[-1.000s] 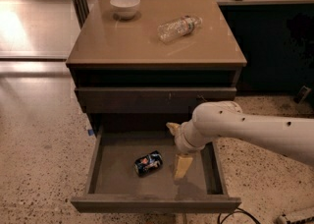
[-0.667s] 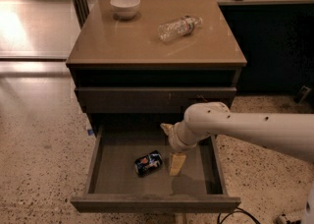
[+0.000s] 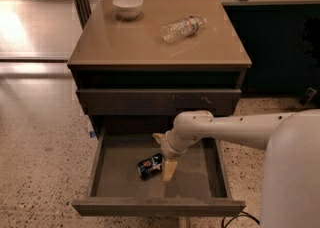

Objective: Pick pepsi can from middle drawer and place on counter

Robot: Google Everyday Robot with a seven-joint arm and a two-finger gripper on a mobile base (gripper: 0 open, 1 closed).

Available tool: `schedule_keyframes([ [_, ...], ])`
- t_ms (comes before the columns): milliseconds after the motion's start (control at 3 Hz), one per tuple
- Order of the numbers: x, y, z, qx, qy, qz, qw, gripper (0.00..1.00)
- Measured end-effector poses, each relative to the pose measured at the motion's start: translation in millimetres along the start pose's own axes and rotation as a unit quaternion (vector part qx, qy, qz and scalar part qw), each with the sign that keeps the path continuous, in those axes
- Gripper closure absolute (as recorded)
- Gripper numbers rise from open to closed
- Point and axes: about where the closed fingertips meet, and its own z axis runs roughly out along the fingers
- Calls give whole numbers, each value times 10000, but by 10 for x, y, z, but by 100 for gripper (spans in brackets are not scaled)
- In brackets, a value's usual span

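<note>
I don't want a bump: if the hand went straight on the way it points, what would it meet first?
Probably the can, lying on its side right beside the hand, which points down into the open drawer. Depth is unclear, so it might touch the drawer floor beside the can instead.

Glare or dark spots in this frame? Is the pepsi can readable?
Camera view: bright glare washes out the floor at top left; mild sheen on the counter; the middle drawer is dim, yet the pepsi can reads fine, lying beside the gripper inside it.
</note>
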Motion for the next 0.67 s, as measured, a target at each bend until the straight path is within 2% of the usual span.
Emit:
schedule_keyframes([
  [333, 23, 31, 275, -167, -51, 42, 9998, 0],
  [667, 28, 55, 352, -210, -87, 64, 9997, 0],
])
